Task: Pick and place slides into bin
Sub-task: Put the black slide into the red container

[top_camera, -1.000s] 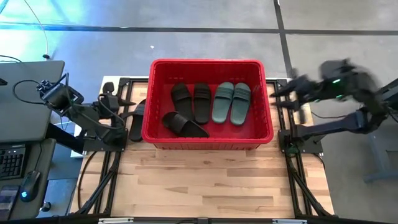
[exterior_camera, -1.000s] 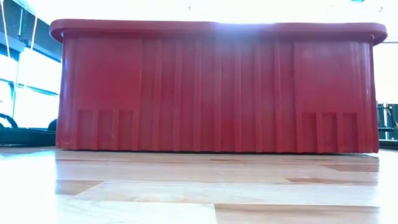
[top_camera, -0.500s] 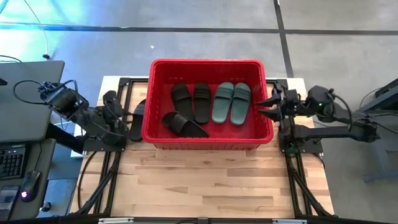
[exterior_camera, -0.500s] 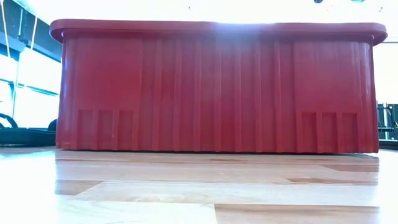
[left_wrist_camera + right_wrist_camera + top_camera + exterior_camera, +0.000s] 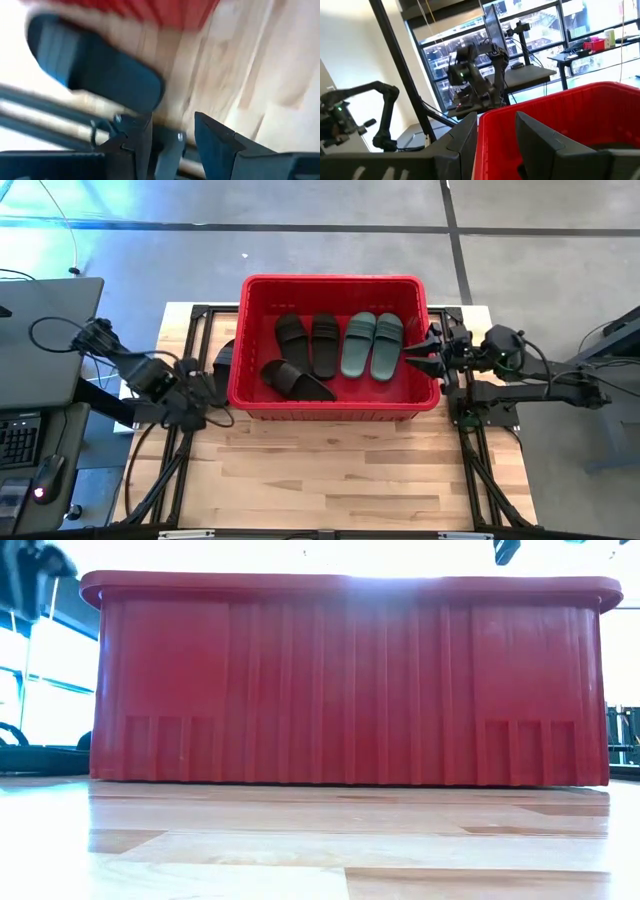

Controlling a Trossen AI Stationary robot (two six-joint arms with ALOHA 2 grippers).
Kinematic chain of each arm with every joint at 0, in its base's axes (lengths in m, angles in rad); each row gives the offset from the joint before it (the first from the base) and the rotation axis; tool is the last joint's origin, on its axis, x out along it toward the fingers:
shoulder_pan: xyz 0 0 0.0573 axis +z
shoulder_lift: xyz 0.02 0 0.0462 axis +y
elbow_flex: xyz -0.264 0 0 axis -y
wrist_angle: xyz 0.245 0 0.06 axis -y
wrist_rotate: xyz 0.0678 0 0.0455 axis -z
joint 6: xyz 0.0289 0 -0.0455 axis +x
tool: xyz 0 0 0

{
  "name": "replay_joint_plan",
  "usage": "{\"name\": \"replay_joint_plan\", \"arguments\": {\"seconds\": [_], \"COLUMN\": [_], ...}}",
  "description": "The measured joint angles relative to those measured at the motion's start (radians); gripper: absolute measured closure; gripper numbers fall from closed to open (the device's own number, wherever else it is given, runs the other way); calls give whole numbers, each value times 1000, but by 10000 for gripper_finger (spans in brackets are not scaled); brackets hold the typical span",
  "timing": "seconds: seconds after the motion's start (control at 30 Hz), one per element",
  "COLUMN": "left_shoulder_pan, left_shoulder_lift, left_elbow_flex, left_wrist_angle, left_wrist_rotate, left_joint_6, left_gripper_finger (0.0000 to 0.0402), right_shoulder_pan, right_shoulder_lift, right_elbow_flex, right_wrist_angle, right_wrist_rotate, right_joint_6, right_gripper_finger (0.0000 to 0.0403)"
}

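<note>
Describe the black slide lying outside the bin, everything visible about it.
The black slide is the only one outside the red bin. It lies flat on the table just off the bin's left wall, largely hidden by the rim and the left arm in the high view. It looks like matte black rubber. The left wrist view shows its rounded dark end on pale wood beside the red wall. The left gripper hovers close by, fingers open, not gripping it.

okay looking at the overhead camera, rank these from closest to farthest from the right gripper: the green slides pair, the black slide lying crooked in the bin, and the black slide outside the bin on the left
1. Green slides pair, in the bin's right half, just beside the right gripper.
2. Crooked black slide, lower left part of the bin.
3. Black slide outside, past the bin's left wall, by the left gripper.
</note>
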Motion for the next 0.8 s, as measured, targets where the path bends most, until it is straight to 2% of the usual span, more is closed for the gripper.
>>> {"name": "replay_joint_plan", "arguments": {"seconds": [0.13, 0.37, 0.5, 0.67, 0.8], "left_shoulder_pan": [1, 1, -16, -81, -144], "left_shoulder_lift": [4, 3, 26, 58, 101], "left_elbow_flex": [-104, -279, -272, -272, -279], "left_wrist_angle": [35, 257, 246, 255, 243], "left_wrist_rotate": [25, 37, 20, 7, -9], "left_joint_6": [-25, 36, 53, 147, 130], "left_gripper_finger": [270, 270, 270, 270, 270], "right_shoulder_pan": [0, 0, 0, 0, 0], "right_shoulder_lift": [0, 1, 1, 1, 1], "right_elbow_flex": [0, 1, 2, 2, 2], "right_wrist_angle": [1, 7, 7, 9, 10], "right_wrist_rotate": [0, 0, 0, 0, 0], "right_joint_6": [0, 0, 0, 13, 18], "right_gripper_finger": [281, 281, 281, 281, 281]}}
